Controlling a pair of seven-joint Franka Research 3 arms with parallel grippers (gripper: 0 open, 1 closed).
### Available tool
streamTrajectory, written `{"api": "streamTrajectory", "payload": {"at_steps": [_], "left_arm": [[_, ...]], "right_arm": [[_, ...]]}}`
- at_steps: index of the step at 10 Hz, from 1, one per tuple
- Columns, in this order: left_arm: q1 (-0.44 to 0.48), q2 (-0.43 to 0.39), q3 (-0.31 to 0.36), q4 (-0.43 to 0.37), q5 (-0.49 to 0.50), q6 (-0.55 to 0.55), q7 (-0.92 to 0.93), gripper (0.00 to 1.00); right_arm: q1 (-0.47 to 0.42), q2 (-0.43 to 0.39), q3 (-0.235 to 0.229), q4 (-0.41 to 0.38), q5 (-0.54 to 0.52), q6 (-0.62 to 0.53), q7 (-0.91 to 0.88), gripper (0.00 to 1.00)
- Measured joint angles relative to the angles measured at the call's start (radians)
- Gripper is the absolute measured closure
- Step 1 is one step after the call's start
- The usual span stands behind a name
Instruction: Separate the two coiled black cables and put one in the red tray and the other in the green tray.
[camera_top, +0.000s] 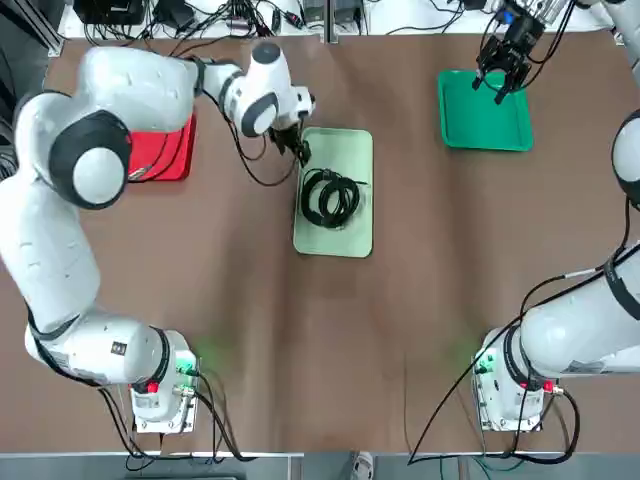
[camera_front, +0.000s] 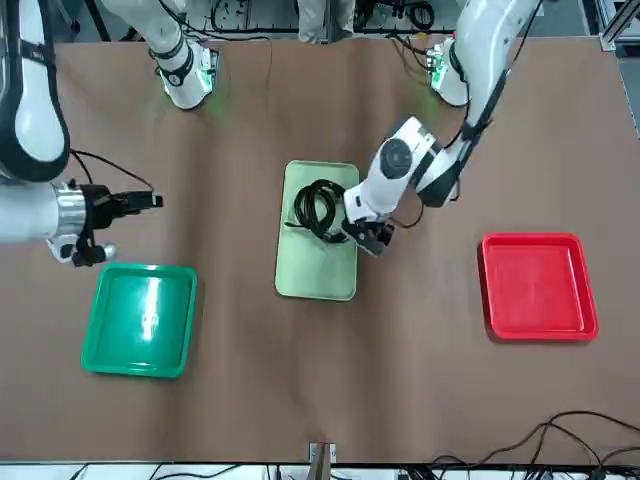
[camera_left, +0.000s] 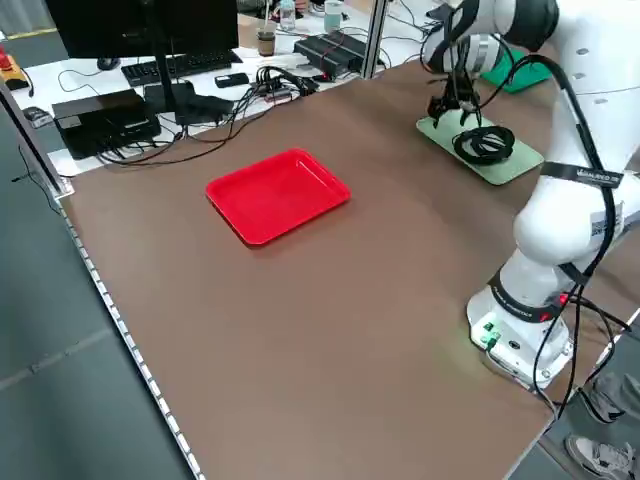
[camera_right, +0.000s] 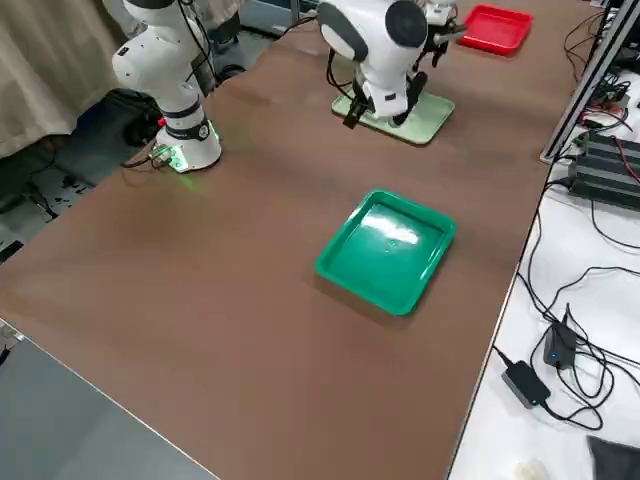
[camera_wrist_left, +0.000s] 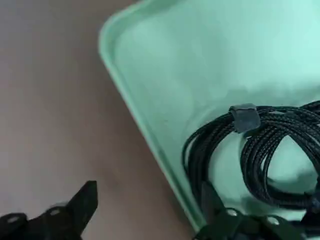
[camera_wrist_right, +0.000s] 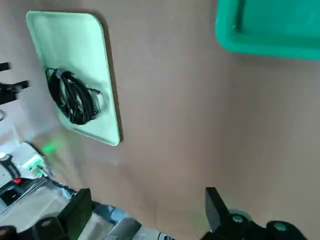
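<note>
The two coiled black cables (camera_top: 331, 199) are lying in the pale green tray (camera_top: 362, 235) just beside the spread left claw (camera_wrist_left: 150, 212), while the red tray (camera_front: 540, 290) and the green tray (camera_front: 140, 320), near the spread right claw (camera_wrist_right: 150, 215), are resting on the brown tabletop (camera_front: 400, 370).

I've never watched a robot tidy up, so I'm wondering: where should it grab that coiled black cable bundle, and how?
Probably from above, pinching across one side of the bundle by its dark strap. The coils lie flat on the pale green tray, and their open middle leaves room for a finger inside the ring.
</note>
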Motion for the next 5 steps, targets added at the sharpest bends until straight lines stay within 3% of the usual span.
{"api": "streamTrajectory", "payload": {"at_steps": [2, 5], "left_arm": [[-0.036, 0.097, 0.0, 0.031, 0.135, 0.029, -0.115, 0.19], [-0.055, 0.141, 0.0, 0.081, 0.181, 0.029, -0.157, 0.2]], "right_arm": [[-0.038, 0.046, -0.002, -0.019, 0.018, 0.0, -0.051, 0.0], [-0.074, 0.103, -0.004, -0.02, 0.029, 0.0, -0.143, 0.0]]}}
